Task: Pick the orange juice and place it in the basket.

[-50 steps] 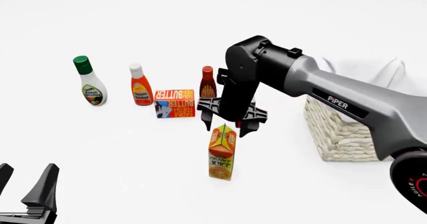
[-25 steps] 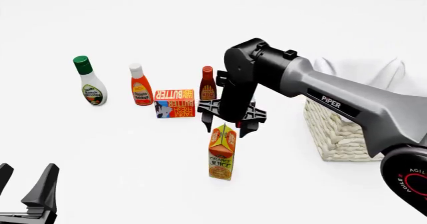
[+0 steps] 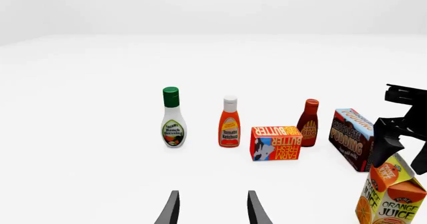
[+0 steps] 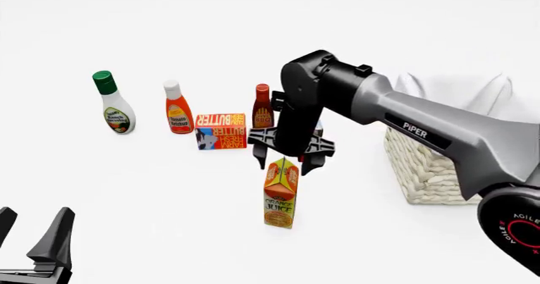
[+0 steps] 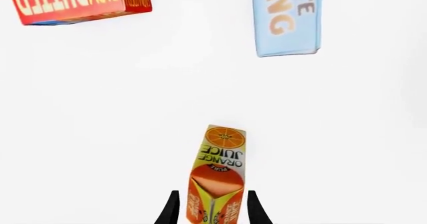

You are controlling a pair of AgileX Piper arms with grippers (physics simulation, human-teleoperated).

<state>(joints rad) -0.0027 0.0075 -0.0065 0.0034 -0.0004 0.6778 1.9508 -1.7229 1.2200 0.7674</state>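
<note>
Front view: one orange juice, three bottles.

Orange juice top between spread fingers, contact unclear.

My right arm reaches in over the table, wrist bent down, and my right gripper hangs just above the gable top of the orange juice, fingers spread to either side of it. My left gripper rests low, well apart from the carton, fingers parted and holding nothing.
</note>
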